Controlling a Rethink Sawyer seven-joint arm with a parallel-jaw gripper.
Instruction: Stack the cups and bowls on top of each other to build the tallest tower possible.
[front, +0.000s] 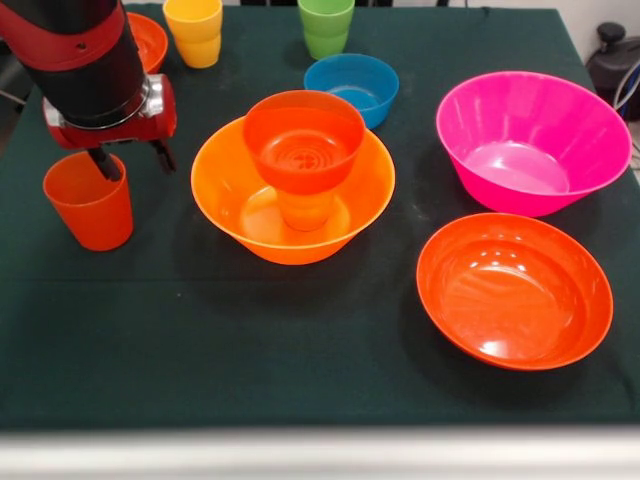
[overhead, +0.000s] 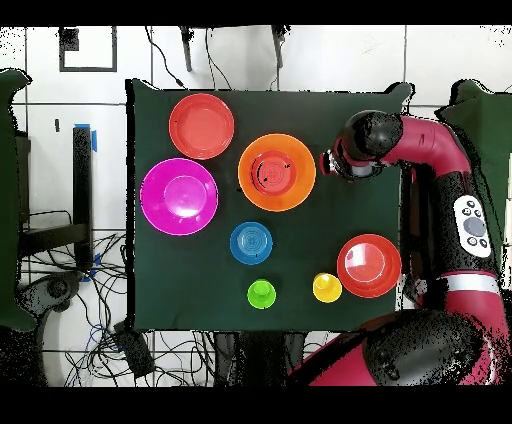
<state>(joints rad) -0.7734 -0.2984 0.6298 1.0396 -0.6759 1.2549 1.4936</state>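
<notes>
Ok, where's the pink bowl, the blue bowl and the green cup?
Pink bowl (front: 500, 165): front view, inside bottom.
Blue bowl (front: 350, 85): front view, inner wall.
Green cup (front: 326, 28): front view, outer side.

A dark green cloth covers the table (front: 300, 370); at its centre sits the large orange bowl (front: 230, 205); at nine o'clock the red-orange cup (front: 88, 212); at three the magenta bowl (front: 530, 140); at five the wide red-orange bowl (front: 513, 290); at twelve the blue bowl (front: 352, 85); farther back, the green cups (front: 326, 27), yellow cups (front: 194, 32) and another red-orange bowl (front: 150, 40).
</notes>
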